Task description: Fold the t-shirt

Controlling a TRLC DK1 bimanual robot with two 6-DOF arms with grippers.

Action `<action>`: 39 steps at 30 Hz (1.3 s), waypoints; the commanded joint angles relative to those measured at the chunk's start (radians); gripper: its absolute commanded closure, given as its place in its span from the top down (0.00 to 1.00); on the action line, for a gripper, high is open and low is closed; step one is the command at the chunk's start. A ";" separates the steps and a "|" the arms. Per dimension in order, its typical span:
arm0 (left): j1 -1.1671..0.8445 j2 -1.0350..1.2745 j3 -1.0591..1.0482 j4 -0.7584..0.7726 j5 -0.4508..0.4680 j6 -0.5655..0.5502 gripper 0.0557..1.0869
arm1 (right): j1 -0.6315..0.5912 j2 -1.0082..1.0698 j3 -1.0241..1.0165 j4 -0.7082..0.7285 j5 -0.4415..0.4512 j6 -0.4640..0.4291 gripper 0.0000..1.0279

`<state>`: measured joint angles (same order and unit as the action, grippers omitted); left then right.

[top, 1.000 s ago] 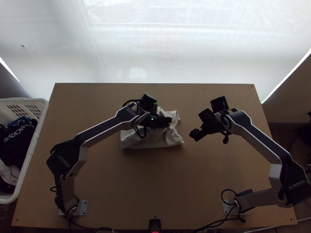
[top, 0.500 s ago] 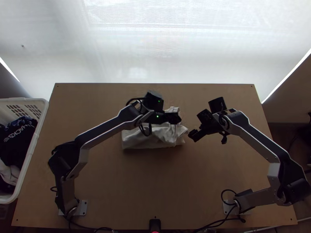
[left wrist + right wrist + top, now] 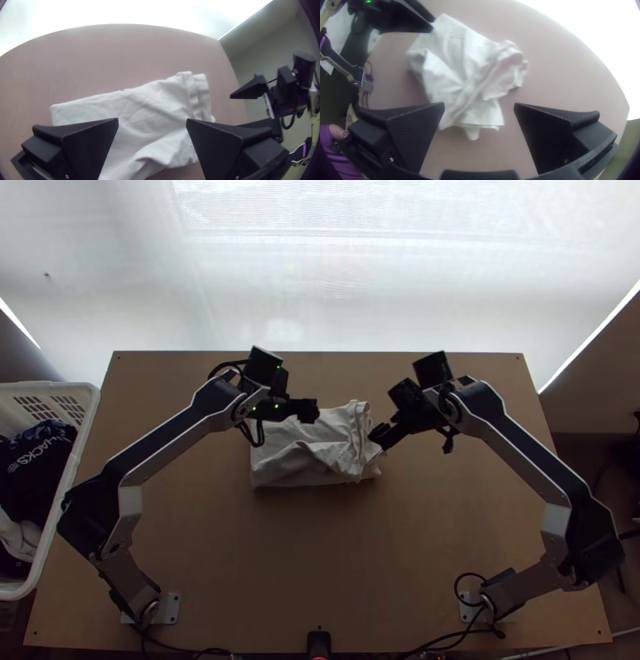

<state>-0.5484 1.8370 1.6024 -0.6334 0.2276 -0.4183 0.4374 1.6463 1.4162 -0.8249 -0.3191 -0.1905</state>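
Observation:
The left gripper point(image 3: 308, 410) is over the far left part of the white t-shirt point(image 3: 308, 456) in the top view. The right gripper point(image 3: 378, 434) stands by the shirt's right edge. In the left wrist view the left gripper point(image 3: 152, 121) is open, its fingers wide apart above the t-shirt point(image 3: 146, 116). The right wrist view has the right gripper point(image 3: 480, 105) open too, with the t-shirt point(image 3: 453, 73) beyond its fingers. The shirt lies as a folded, wrinkled bundle, with layered, crumpled edges at its right end.
A white basket point(image 3: 88, 420) with dark and light clothes stands at the table's left side. Bare wood of the table point(image 3: 320, 556) stretches between the shirt and the near edge. A black device point(image 3: 318, 644) sits at the near edge.
The left gripper first moved right over the shirt, then back left and off its right part, uncovering it. The right gripper moved left to the shirt's right edge. The shirt's upper right part lies flatter.

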 commanded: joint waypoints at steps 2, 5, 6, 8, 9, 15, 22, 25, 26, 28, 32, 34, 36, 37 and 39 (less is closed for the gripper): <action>0.041 -0.059 -0.134 -0.098 -0.057 0.162 0.96 | 0.190 0.109 0.310 -0.289 -0.261 0.013 0.93; 0.056 -0.079 -0.160 -0.084 -0.057 0.168 0.96 | 0.241 0.202 0.405 -0.365 -0.367 0.000 0.94; 0.065 -0.085 -0.160 -0.084 -0.056 0.168 0.96 | 0.251 0.237 0.434 -0.387 -0.385 -0.020 0.94; 0.081 -0.111 -0.160 -0.074 -0.056 0.165 0.96 | 0.265 0.311 0.494 -0.453 -0.396 -0.090 0.95; 0.087 -0.127 -0.164 -0.065 -0.056 0.164 0.96 | 0.265 0.351 0.521 -0.476 -0.416 -0.112 0.96; 0.133 -0.197 -0.170 -0.042 -0.056 0.145 0.96 | 0.248 0.521 0.596 -0.484 -0.469 -0.153 0.96; 0.183 -0.251 -0.188 -0.037 -0.043 0.122 0.96 | 0.251 0.624 0.774 -0.482 -0.466 -0.156 0.96; 0.196 -0.252 -0.197 -0.031 -0.037 0.115 0.96 | 0.256 0.656 0.834 -0.482 -0.465 -0.156 0.96; 0.197 -0.252 -0.197 -0.029 -0.037 0.113 0.96 | 0.258 0.665 0.843 -0.482 -0.463 -0.158 0.96; 0.199 -0.254 -0.200 -0.020 -0.037 0.113 0.96 | 0.265 0.669 0.848 -0.482 -0.451 -0.162 0.96; 0.212 -0.254 -0.205 -0.008 -0.036 0.115 0.96 | 0.273 0.669 0.840 -0.471 -0.403 -0.176 0.96; 0.220 -0.249 -0.206 -0.002 -0.036 0.115 0.96 | 0.274 0.675 0.817 -0.439 -0.374 -0.179 0.96; 0.223 -0.249 -0.206 0.005 -0.036 0.115 0.96 | 0.274 0.678 0.800 -0.413 -0.339 -0.182 0.96; 0.223 -0.249 -0.206 0.008 -0.036 0.115 0.96 | 0.276 0.676 0.793 -0.395 -0.308 -0.182 0.96; 0.223 -0.249 -0.206 0.011 -0.036 0.115 0.96 | 0.282 0.664 0.774 -0.356 -0.244 -0.187 0.96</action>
<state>-0.3370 1.5887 1.3994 -0.6376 0.1902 -0.3031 0.7078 2.3089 2.2208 -1.2625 -0.6880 -0.3668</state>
